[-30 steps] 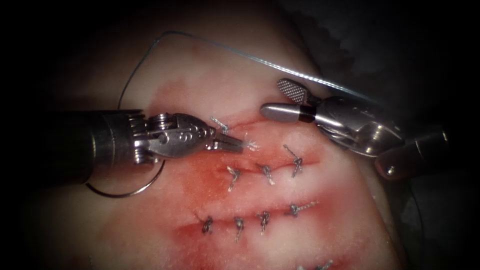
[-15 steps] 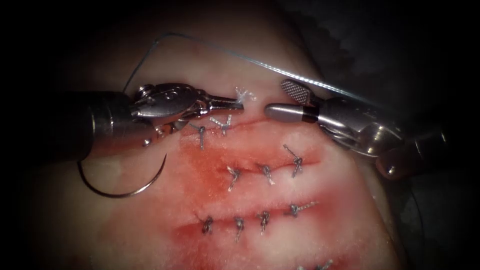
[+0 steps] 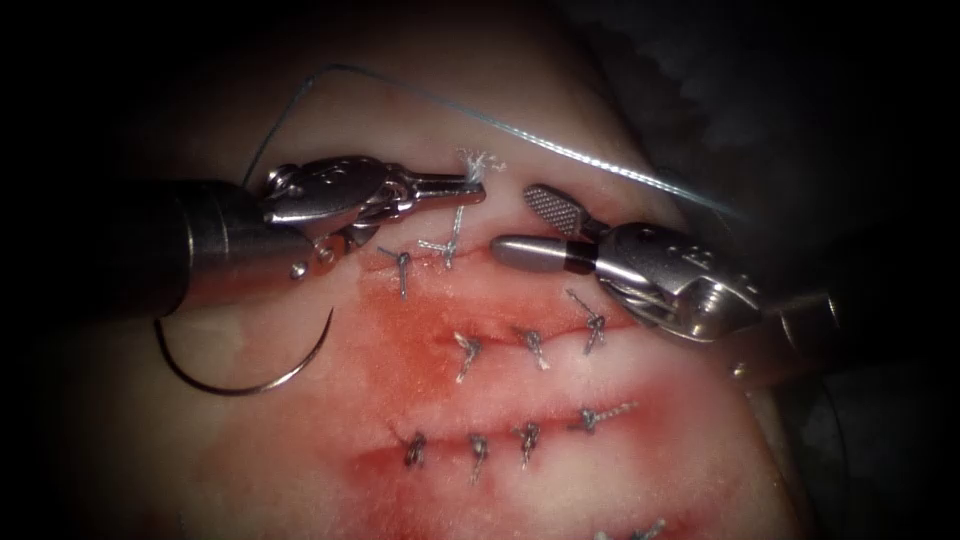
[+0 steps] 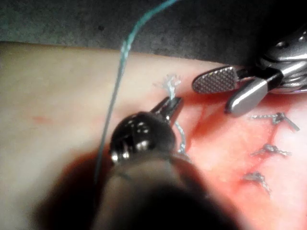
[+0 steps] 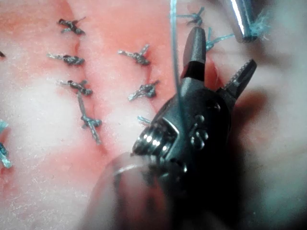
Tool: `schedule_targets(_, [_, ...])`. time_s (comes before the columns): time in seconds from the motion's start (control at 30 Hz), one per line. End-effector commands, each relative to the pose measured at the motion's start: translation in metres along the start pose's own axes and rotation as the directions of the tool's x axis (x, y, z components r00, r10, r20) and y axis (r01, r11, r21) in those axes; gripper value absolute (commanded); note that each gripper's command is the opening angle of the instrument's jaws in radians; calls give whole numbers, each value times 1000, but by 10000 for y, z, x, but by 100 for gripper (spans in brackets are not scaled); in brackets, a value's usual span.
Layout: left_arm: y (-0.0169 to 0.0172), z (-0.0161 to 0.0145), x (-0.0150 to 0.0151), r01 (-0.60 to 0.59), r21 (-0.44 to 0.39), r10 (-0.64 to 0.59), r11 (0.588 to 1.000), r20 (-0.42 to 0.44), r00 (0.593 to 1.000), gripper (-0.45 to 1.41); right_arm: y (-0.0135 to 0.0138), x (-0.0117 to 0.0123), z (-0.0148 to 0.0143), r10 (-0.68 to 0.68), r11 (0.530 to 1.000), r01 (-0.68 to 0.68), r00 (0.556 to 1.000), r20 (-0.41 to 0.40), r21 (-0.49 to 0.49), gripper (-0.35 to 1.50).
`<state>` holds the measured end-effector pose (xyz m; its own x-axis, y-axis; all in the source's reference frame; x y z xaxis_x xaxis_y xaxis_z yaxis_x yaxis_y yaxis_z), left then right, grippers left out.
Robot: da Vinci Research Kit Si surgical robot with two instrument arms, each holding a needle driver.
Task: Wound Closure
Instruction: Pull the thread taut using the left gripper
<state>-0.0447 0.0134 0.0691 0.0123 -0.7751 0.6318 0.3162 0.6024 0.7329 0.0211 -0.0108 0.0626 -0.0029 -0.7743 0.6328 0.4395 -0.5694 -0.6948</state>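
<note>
My left tool (image 3: 472, 187) is shut on a short frayed thread end (image 3: 480, 161). That end rises from a stitch (image 3: 450, 245) at the left part of the top cut (image 3: 520, 262) in the tissue (image 3: 300, 450). My right tool (image 3: 512, 220) stands open just right of that taut tail, holding nothing. The curved needle (image 3: 240, 386) lies free on the tissue left of the cuts, held by neither tool. The long thread (image 3: 520, 128) arcs over the far side. The left wrist view has my left tool (image 4: 171, 103) on the frayed end (image 4: 168, 84). The right wrist view has my open right tool (image 5: 221, 56).
Several knotted stitches (image 3: 530, 345) close the cuts below, with red fluid (image 3: 400, 350) around them. The long thread (image 5: 175, 57) crosses over my right tool's wrist. The left tool's tip (image 5: 240, 19) and the open right tool (image 4: 230, 91) lie close together.
My left tool rose from the tissue to the far side, lifting the short thread end taut. My right tool then moved left and down, close to that tail.
</note>
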Motion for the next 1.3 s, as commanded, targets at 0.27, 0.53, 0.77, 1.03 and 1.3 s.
schedule_targets(0.27, [3, 5, -2, -3, 7, 3, 1000, 5, 1000, -45, -7, 17, 25, 103, 995, -103, 995, -3, -13, 133])
schedule_targets(0.53, [2, 0, -8, 3, 16, -3, 1000, 14, 1000, -45, -8, 22, 26, 121, 993, -121, 993, -6, -13, 133])
schedule_targets(0.77, [2, -3, -15, 9, 21, -10, 1000, 20, 1000, -45, -18, 16, -2, 123, 992, -124, 992, -27, -31, 131])
schedule_targets(1.03, [2, -3, -14, 8, 19, -9, 1000, 21, 1000, -45, -20, 14, -10, 123, 992, -124, 992, -32, -39, 125])
schedule_targets(1.3, [0, -1, -10, 7, 15, -7, 1000, 24, 1000, -45, -8, 23, 11, 115, 992, -117, 993, -36, -47, 128])
